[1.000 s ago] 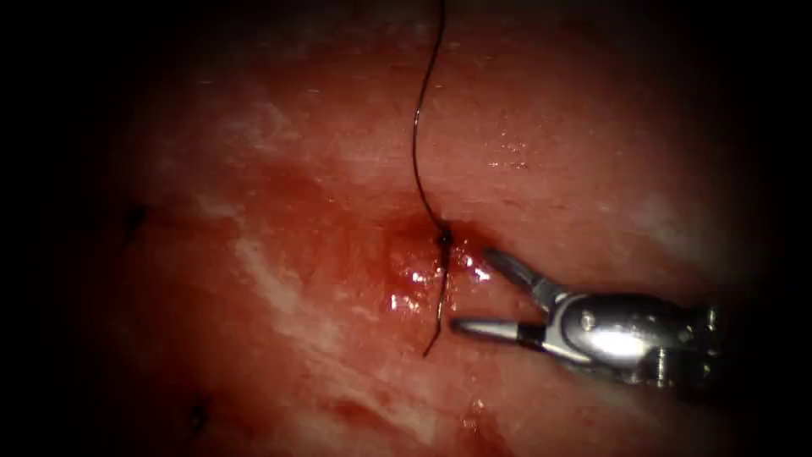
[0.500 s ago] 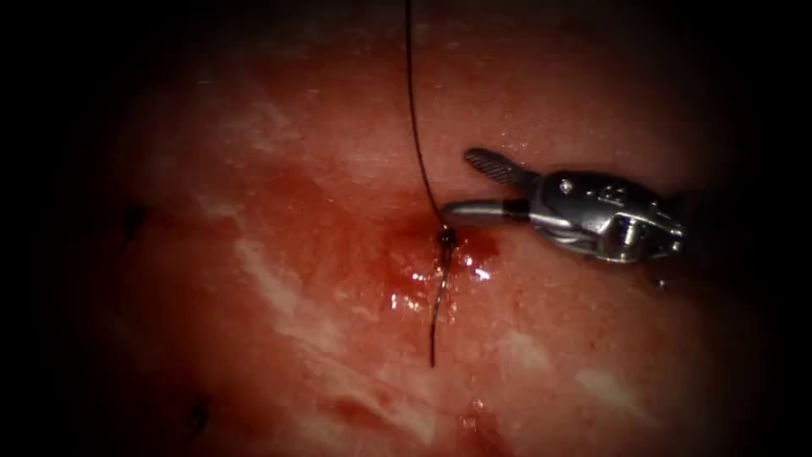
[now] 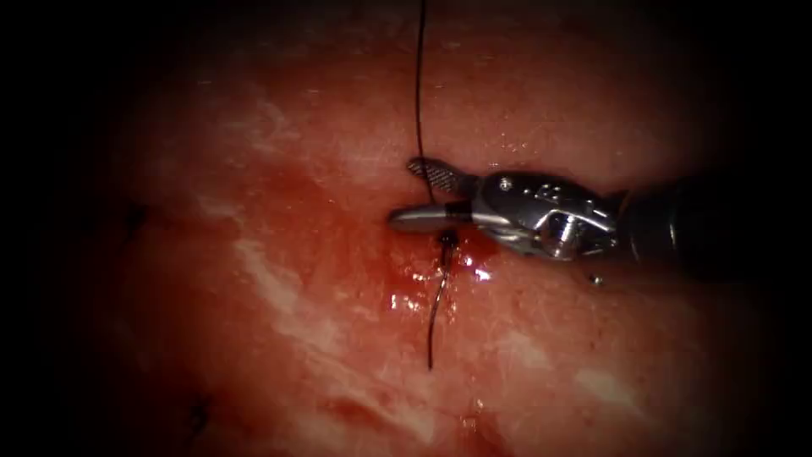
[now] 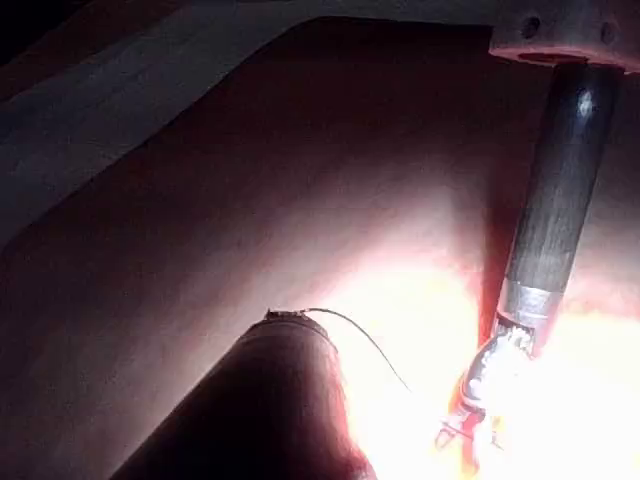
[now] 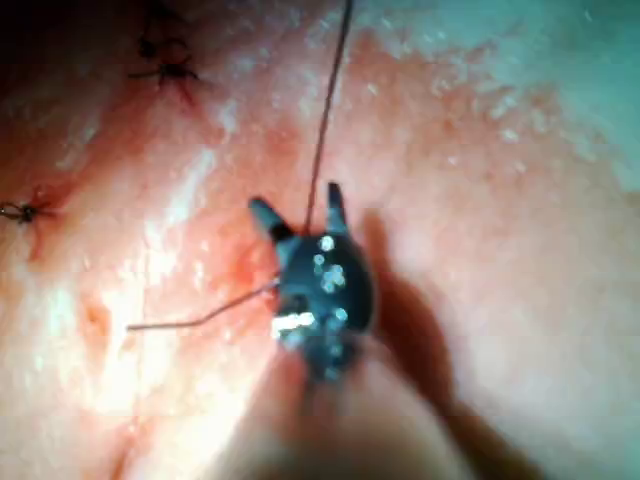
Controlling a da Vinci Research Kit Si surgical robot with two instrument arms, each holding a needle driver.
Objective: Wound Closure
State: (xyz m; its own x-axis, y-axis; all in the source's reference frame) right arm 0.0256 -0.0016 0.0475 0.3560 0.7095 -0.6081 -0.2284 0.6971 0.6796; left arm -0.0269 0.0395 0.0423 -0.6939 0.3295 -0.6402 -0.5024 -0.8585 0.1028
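Right tool (image 3: pixel 419 193) has slid in since a moment ago, jaws spread astride the taut thread (image 3: pixel 418 101) just above the knot (image 3: pixel 446 241); keep it clear of the tissue (image 3: pixel 279 279).

The tissue (image 3: pixel 279 279) was viewed from above and in front by the endoscope. Each arm's shaft was looked along from very close by its wrist camera. The thread (image 3: pixel 418 101) and right tool (image 3: pixel 416 193) were shared.
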